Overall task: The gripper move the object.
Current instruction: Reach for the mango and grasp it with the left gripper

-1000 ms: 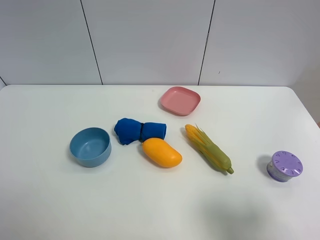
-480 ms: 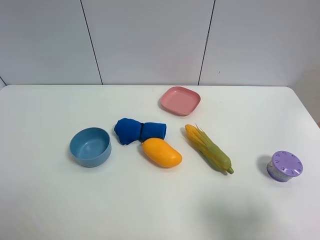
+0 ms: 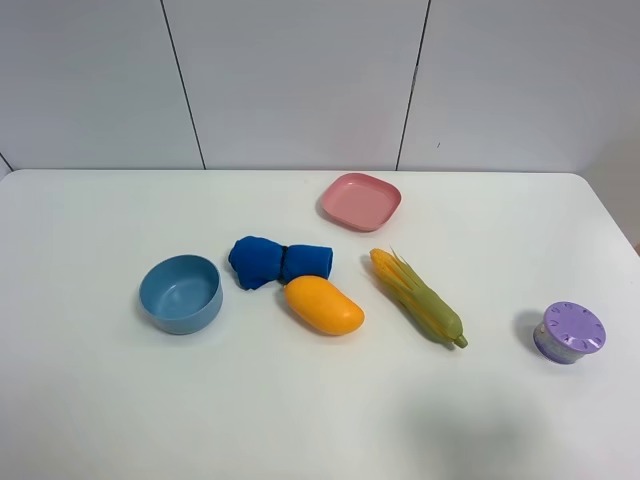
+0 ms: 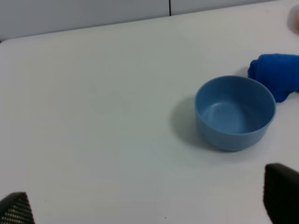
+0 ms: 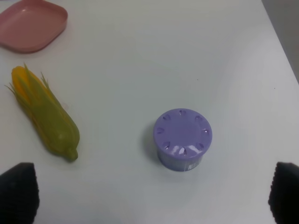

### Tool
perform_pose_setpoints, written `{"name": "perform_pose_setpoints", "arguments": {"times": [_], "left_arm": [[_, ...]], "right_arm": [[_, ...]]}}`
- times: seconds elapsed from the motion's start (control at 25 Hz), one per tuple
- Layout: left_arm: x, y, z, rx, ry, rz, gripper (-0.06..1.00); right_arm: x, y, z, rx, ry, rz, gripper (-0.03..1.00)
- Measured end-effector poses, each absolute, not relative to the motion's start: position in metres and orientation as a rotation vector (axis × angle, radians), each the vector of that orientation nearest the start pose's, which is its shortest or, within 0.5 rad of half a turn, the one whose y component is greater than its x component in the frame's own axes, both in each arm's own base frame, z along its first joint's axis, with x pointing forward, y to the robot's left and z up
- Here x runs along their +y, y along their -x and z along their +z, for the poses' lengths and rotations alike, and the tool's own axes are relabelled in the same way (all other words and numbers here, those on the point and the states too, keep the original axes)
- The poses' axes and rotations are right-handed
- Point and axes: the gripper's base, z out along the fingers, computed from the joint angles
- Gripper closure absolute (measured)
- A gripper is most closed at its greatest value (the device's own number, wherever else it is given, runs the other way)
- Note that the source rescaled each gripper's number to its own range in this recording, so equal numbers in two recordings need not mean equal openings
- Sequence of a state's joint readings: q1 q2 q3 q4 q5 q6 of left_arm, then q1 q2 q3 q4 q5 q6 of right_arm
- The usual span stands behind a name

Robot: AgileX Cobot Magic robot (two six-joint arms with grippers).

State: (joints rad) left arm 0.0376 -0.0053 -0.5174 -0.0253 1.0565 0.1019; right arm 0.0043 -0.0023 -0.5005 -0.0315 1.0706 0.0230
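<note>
The orange-yellow mango [image 3: 323,304] lies on the white table [image 3: 300,420] near the middle, touching the rolled blue cloth [image 3: 278,260] behind it. It shows only in the exterior view. Neither arm shows in the exterior view. In the left wrist view, my left gripper [image 4: 148,205] is open and empty, its black fingertips [image 4: 280,196] wide apart, in front of the blue bowl [image 4: 235,112]. In the right wrist view, my right gripper [image 5: 152,193] is open and empty, its fingertips [image 5: 18,191] wide apart, near the purple lidded cup [image 5: 182,138].
A blue bowl [image 3: 181,293] stands left of the mango. A yellow-green corn cob [image 3: 416,297] lies to its right, also in the right wrist view [image 5: 44,112]. A pink plate [image 3: 360,201] sits behind. A purple cup [image 3: 569,331] stands at the far right.
</note>
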Motion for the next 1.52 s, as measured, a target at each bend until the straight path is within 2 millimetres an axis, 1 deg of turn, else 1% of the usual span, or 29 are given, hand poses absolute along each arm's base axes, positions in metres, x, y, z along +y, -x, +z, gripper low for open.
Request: {"name": "perform_pose_setpoints", "arguments": {"times": [0.24,0.36,0.44,0.56,0.68,0.84,1.0,1.12,1.24,1.32,1.4,1.52], "left_arm": [[-0.003,0.008,0.282,2.016,-0.069,0.049,-0.06],[-0.007,0.007,0.283,2.016,-0.082,-0.002,-0.06],[-0.01,0.002,0.283,2.043,-0.097,-0.044,-0.06],[-0.013,-0.011,0.287,2.107,-0.118,-0.089,-0.06],[-0.014,-0.031,0.299,2.161,-0.154,-0.105,-0.06],[-0.013,-0.064,0.318,2.216,-0.196,-0.102,-0.06],[-0.011,-0.105,0.333,2.216,-0.218,-0.082,-0.06],[-0.011,-0.135,0.34,2.202,-0.222,-0.092,-0.06],[-0.013,-0.162,0.341,2.201,-0.254,-0.093,-0.06],[-0.02,-0.177,0.339,2.204,-0.299,-0.111,-0.06],[-0.03,-0.19,0.335,2.205,-0.352,-0.136,-0.06],[-0.053,-0.205,0.324,2.211,-0.456,-0.19,-0.06]], "right_arm": [[-0.003,0.006,0.277,2.051,-0.021,-0.021,-0.03],[-0.003,0.006,0.277,2.051,-0.021,-0.021,-0.03],[-0.003,0.006,0.277,2.051,-0.021,-0.021,-0.03],[-0.003,0.006,0.277,2.051,-0.021,-0.021,-0.03],[-0.003,0.006,0.277,2.051,-0.021,-0.021,-0.03],[-0.003,0.006,0.277,2.051,-0.021,-0.021,-0.03],[-0.003,0.006,0.277,2.051,-0.021,-0.021,-0.03],[-0.003,0.006,0.277,2.051,-0.021,-0.021,-0.03],[-0.003,0.006,0.277,2.051,-0.021,-0.021,-0.03],[-0.003,0.006,0.277,2.051,-0.021,-0.021,-0.03],[-0.003,0.006,0.277,2.051,-0.021,-0.021,-0.03],[-0.003,0.006,0.277,2.051,-0.021,-0.021,-0.03]]}}
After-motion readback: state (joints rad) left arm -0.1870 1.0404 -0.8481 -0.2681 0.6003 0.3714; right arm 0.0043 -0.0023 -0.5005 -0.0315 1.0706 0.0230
